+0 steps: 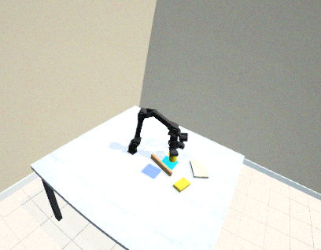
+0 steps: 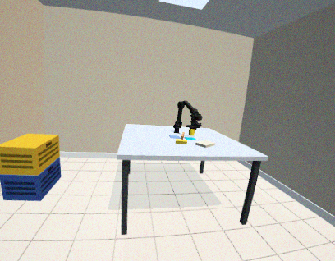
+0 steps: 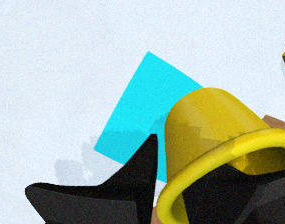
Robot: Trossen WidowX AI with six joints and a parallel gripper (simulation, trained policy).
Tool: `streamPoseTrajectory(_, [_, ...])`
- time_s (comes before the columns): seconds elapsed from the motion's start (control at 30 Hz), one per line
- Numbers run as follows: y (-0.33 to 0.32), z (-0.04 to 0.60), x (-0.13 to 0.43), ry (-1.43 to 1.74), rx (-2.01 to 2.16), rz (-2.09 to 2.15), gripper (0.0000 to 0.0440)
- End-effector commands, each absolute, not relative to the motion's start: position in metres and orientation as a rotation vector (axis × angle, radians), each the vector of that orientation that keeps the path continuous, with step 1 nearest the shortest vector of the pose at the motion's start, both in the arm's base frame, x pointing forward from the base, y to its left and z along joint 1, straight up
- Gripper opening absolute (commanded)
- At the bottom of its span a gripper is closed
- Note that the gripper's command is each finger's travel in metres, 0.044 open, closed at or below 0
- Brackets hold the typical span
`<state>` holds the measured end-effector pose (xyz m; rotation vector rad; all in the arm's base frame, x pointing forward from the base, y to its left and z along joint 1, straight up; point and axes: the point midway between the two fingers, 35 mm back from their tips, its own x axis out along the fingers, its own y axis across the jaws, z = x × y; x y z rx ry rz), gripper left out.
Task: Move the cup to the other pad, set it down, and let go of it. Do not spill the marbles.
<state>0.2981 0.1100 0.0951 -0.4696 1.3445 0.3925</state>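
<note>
The yellow cup (image 1: 173, 158) (image 2: 191, 132) (image 3: 208, 115) is held about upright, a little above the table, over or close by the cyan pad (image 1: 169, 165) (image 2: 190, 139) (image 3: 138, 100). My gripper (image 1: 173, 152) (image 2: 193, 126) (image 3: 164, 139) is shut on the cup's wall near the rim, one finger outside and one inside. The blue pad (image 1: 151, 170) (image 2: 175, 136) lies on the other side of the wooden bar. No marbles show; the cup's inside is mostly hidden by the finger.
The wooden bar (image 1: 161, 164) (image 2: 183, 135) (image 3: 276, 121) stands between the two pads. A yellow block (image 1: 182, 184) (image 2: 181, 141) lies beyond the bar's end. A flat beige board (image 1: 199, 169) (image 2: 205, 144) lies beyond the cyan pad. Stacked crates (image 2: 28, 164) stand on the floor away from the table.
</note>
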Motion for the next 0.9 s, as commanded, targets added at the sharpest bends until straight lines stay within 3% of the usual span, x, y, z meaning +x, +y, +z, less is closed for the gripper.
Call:
streamPoseTrajectory(0.0, [0.112, 0.085, 0.296, 1.346, -0.472, 0.383, 0.0018])
streamPoseTrajectory(0.4, [0.110, 0.064, 0.290, 1.337, -0.460, 0.366, 0.0074])
streamPoseTrajectory(0.53, [0.112, 0.071, 0.295, 1.297, -0.434, 0.371, 0.0142])
streamPoseTrajectory(0.87, [0.112, 0.089, 0.293, 1.243, -0.395, 0.395, 0.0155])
